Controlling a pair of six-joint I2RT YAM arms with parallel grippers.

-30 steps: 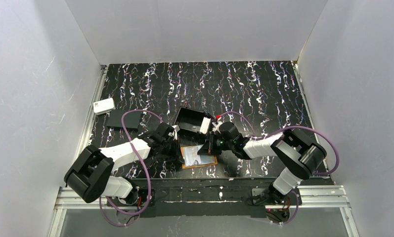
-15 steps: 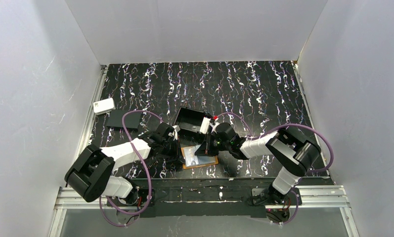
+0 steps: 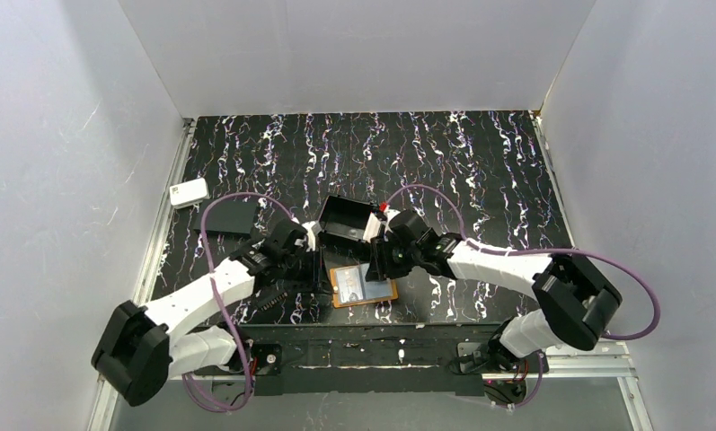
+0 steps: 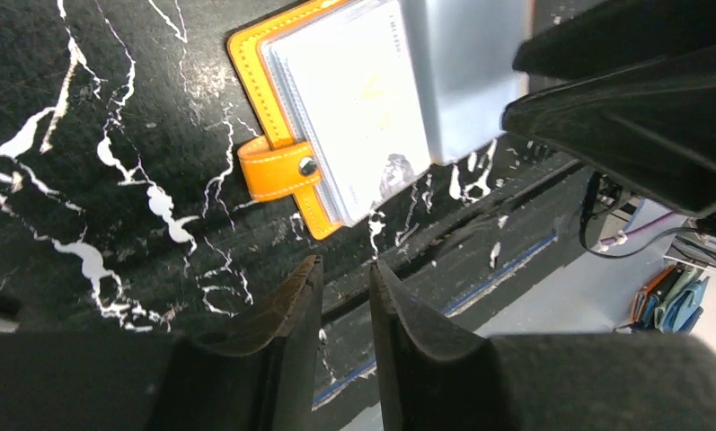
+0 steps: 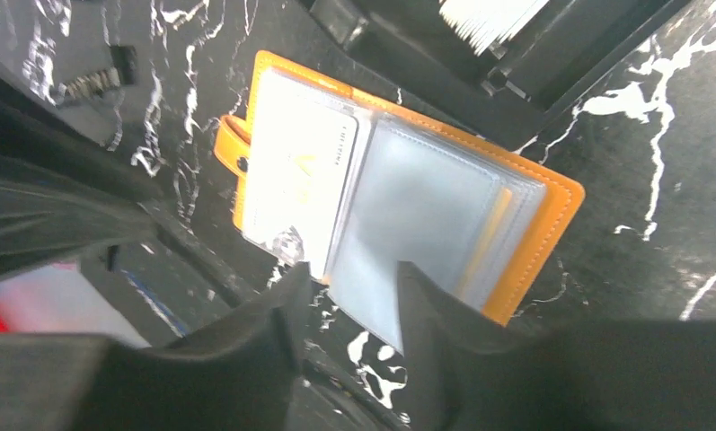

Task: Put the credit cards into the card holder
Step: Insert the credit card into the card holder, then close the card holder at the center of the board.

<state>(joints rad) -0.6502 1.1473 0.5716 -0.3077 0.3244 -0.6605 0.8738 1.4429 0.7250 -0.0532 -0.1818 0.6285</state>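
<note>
card holder (image 3: 363,285) lay open; left end effector (image 4: 345,265) barely parted at its 9 o'clock, right end effector (image 5: 354,269) spread at 1 o'clock, black tray (image 3: 336,208) crowded 12 o'clock

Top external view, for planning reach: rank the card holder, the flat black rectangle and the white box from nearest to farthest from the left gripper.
1. The card holder, just right of the left gripper.
2. The flat black rectangle, farther back on its left.
3. The white box, farthest, at the far left.
</note>
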